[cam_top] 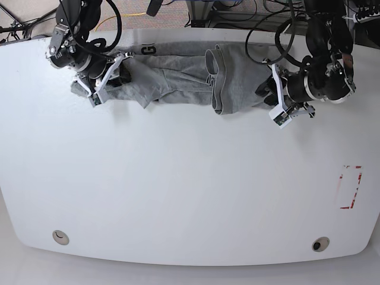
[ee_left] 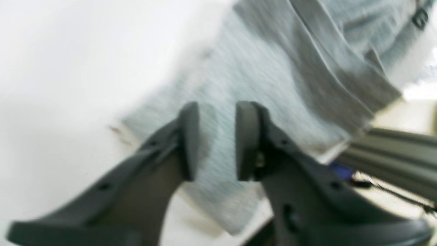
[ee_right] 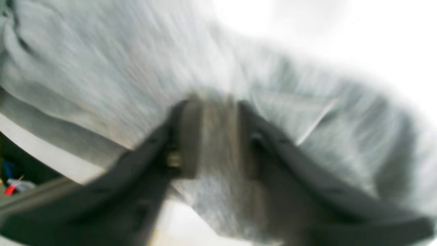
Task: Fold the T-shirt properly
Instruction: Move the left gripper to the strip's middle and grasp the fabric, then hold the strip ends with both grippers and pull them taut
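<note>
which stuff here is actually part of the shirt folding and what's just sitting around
Part of the job:
- T-shirt, stretched along the table's far edge
- left gripper, open above the cloth
- right gripper, open above the cloth

Just there:
- red-marked rectangle on the white table
- cables behind the table

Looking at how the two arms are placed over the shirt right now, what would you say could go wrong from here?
1. The T-shirt lies bunched near the table's far edge; pulling could drag it off.
2. The left gripper holds only a narrow strip of cloth between its pads, so it might slip out.
3. A fold stands up mid-shirt; spreading may trap that crease. The right gripper view is blurred, but shows its fingers apart, not holding cloth.
</note>
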